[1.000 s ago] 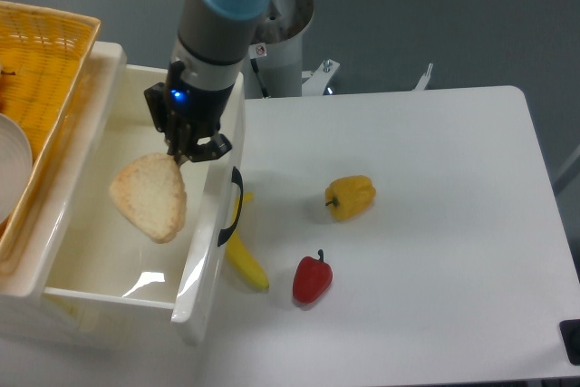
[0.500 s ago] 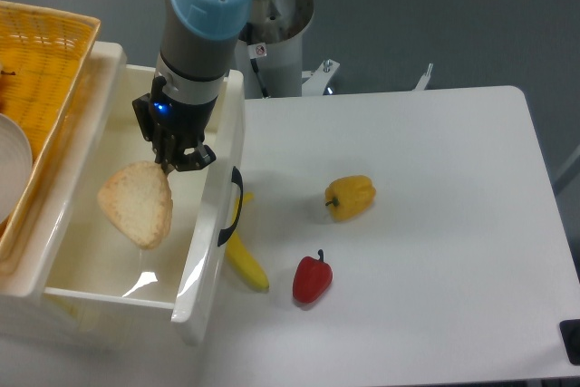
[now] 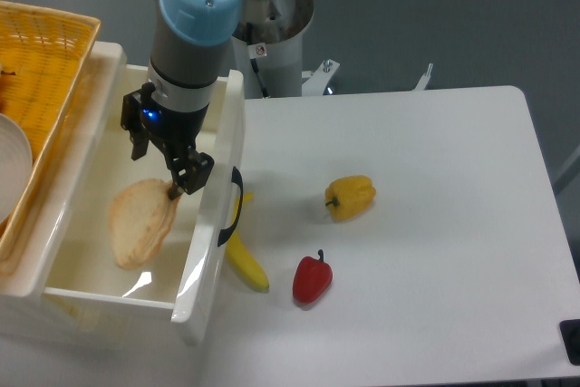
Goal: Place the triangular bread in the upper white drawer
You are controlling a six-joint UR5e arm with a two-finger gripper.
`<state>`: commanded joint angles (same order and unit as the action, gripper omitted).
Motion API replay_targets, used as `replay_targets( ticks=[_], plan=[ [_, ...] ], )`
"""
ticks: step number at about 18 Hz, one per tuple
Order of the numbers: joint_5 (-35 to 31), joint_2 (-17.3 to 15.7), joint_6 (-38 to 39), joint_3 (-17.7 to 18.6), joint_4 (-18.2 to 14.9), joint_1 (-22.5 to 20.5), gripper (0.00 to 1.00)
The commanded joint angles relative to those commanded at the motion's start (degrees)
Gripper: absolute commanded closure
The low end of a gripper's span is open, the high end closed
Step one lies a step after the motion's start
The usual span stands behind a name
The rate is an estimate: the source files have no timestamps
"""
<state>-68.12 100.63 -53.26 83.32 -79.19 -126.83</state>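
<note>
— Triangular bread — where is it?
— Inside the upper white drawer, left of frame, with the gripper at its upper edge; whether the fingers pinch it, I cannot tell.
— And the surroundings?
— White table, grey backdrop. The banana is partly hidden behind the drawer front; the yellow wicker basket is cut off upper left.

White table; peppers, banana

Glossy white plastic drawer, matt tan bread, woven yellow wicker basket.
</note>
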Motion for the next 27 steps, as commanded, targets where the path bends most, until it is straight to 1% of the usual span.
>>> replay_targets(
  ticks=[4, 7, 13, 15, 17, 20, 22, 25, 27],
  plan=[
    [0.1, -0.3, 0.0, -0.2, 0.0, -0.1, 0.00],
    [0.0, -0.2, 0.0, -1.1, 0.1, -0.9, 0.00],
    [-0.1, -1.8, 0.4, -1.8, -0.4, -6.9, 0.00],
    [-2.5, -2.2, 0.4, -1.9, -0.4, -9.7, 0.00],
    [-5.3, -2.2, 0.2, -1.9, -0.4, -11.6, 0.00],
    [-6.7, -1.4, -0.2, -2.9, -0.1, -14.8, 0.00],
    [-7.0, -0.3, -2.9, -3.4, -0.1, -17.3, 0.00],
    [-8.1, 0.8, -11.7, -3.4, -0.4, -21.8, 0.00],
    [-9.7, 1.8, -15.9, -3.4, -0.4, -24.2, 0.00]
  ],
)
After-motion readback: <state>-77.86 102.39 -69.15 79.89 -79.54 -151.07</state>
